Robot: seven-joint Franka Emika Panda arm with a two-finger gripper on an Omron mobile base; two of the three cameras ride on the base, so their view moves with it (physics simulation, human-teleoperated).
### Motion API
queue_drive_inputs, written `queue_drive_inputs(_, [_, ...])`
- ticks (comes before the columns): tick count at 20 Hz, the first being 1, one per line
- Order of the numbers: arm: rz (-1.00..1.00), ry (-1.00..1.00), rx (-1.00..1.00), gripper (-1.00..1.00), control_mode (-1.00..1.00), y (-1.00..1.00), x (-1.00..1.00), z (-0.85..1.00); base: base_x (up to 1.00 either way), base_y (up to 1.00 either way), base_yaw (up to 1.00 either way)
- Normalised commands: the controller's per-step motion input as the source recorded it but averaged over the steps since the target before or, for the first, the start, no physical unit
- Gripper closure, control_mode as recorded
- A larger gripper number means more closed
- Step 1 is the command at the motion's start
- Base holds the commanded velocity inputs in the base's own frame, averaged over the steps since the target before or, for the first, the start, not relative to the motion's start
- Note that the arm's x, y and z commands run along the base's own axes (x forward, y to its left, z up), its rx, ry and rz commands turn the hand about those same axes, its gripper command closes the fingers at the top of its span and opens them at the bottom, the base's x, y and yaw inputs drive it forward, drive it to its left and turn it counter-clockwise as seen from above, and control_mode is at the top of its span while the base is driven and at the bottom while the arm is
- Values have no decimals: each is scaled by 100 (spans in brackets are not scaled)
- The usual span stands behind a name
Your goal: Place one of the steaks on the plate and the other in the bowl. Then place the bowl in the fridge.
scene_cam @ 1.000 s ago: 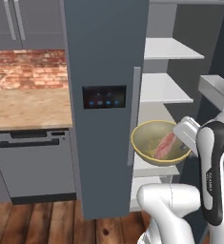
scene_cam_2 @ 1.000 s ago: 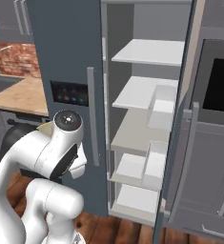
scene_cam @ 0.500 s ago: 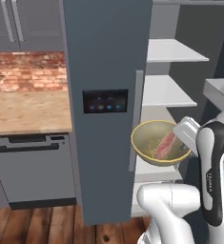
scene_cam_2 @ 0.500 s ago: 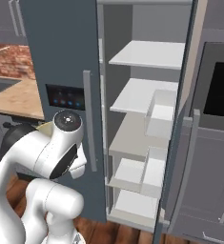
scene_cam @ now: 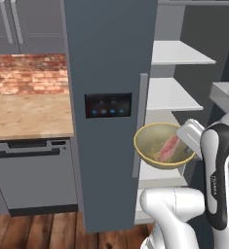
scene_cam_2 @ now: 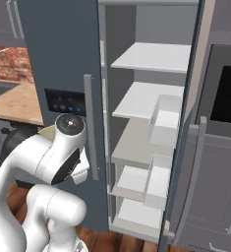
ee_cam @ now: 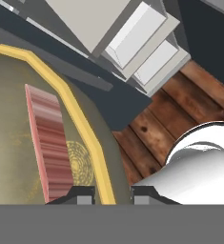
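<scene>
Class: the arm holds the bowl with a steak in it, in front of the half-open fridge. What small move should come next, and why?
Probably carry the bowl right, past the closed door's edge, toward a bare shelf. The jaws pinch its rim, the steak lies inside, and the fridge stands open on that side.

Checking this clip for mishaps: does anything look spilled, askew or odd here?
Nothing spilled. The bowl is tilted in the gripper, which pinches its rim, so the steak leans against the inner wall. It hangs before the open fridge.
</scene>
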Motion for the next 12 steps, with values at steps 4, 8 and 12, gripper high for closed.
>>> queue_drive_inputs(4, [0,0,0,100,100,0,0,0,19,12,-3])
queue_drive_inputs(8, [0,0,0,100,100,0,0,0,27,16,-8])
queue_drive_inputs(12, [0,0,0,100,100,0,0,0,31,24,-13])
